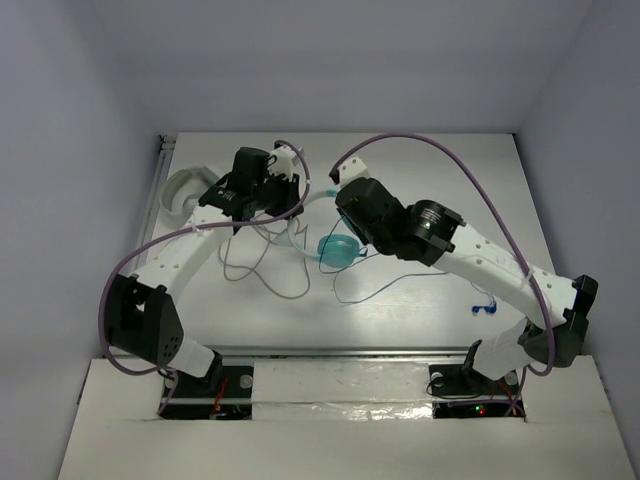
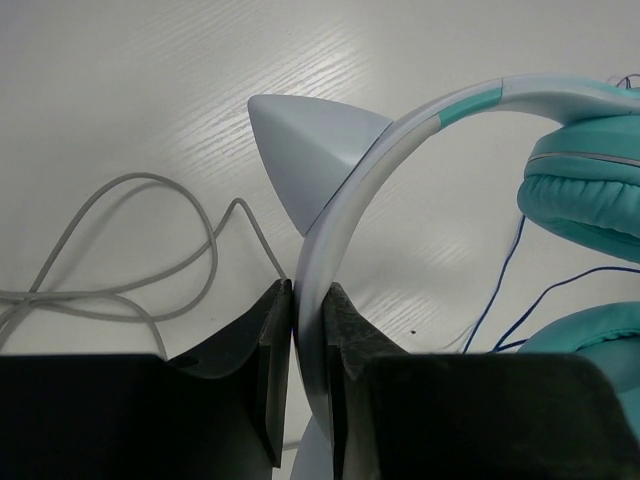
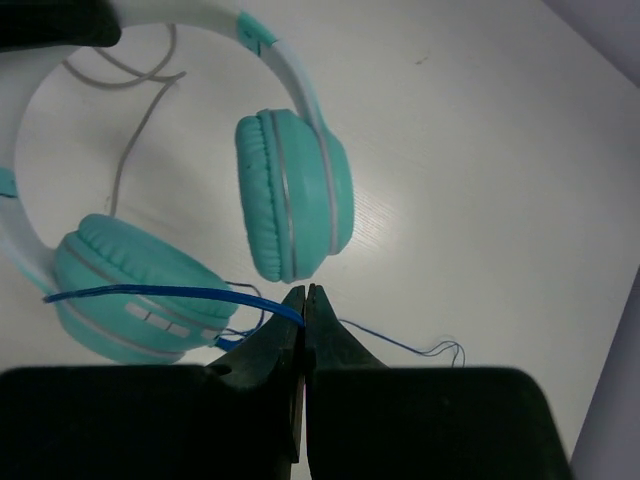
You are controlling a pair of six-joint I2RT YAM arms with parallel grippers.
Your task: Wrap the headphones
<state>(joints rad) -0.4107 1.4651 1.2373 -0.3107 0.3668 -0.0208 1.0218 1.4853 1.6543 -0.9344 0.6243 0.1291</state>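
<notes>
Held up above the desk [image 1: 420,320], midway between the two arms: the headphones [image 1: 337,250], teal ear cups [image 3: 295,195] on the right arm's side. The left end effector [image 2: 308,300] is clamped tight on the white headband [image 2: 400,130], next to the pointed ear [image 2: 310,150] on the band. The right end effector [image 3: 305,300] is pinched closed on the thin blue cable [image 3: 150,294], just beside the cups. More blue cable trails loose over the desk. A grey cable [image 2: 150,250] lies left of the left end effector, not touching it.
</notes>
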